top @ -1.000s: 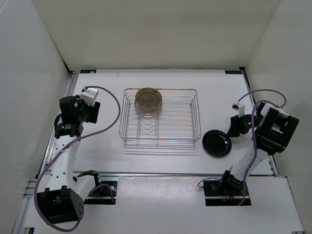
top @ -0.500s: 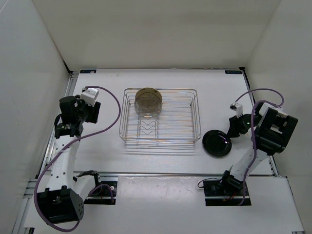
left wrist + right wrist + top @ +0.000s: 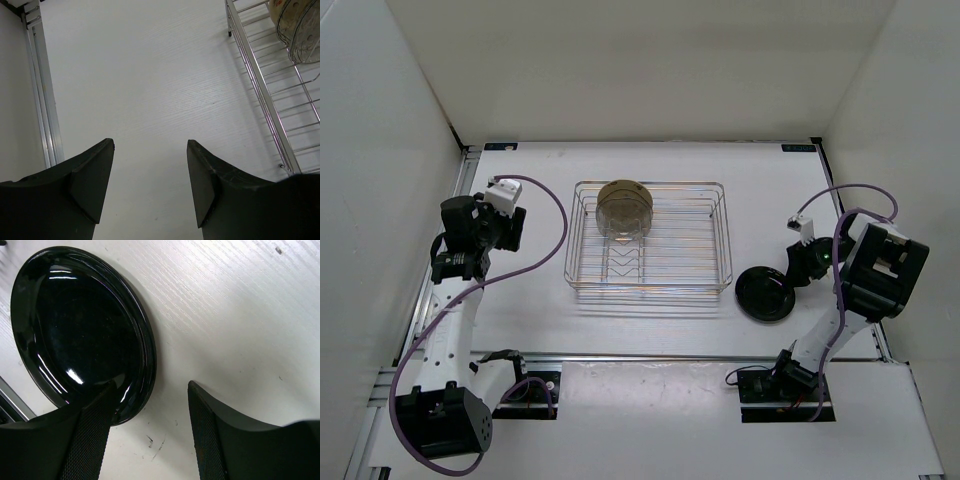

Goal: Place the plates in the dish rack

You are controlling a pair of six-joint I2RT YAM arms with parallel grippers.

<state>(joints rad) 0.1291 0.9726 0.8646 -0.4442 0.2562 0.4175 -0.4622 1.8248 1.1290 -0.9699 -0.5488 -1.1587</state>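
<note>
The chrome wire dish rack (image 3: 720, 240) stands mid-table; its left side shows in the left wrist view (image 3: 260, 95). Plates stand upright at its far left end, a tan-yellow one (image 3: 620, 190) behind translucent speckled ones (image 3: 623, 222), also seen in the left wrist view (image 3: 300, 30). The glossy black plate (image 3: 764, 294) lies flat on the table right of the rack. My right gripper (image 3: 790, 272) is open low over the black plate's right rim (image 3: 145, 347), one finger over the plate, the other over bare table. My left gripper (image 3: 150, 145) is open and empty over bare table, left of the rack.
An aluminium rail (image 3: 42, 90) runs along the table's left edge. White walls (image 3: 380, 150) close in the left, back and right sides. Cables (image 3: 545, 215) loop from both wrists.
My right gripper has moved a little left toward the black plate's right rim. The left arm and the plates in the rack have not moved.
</note>
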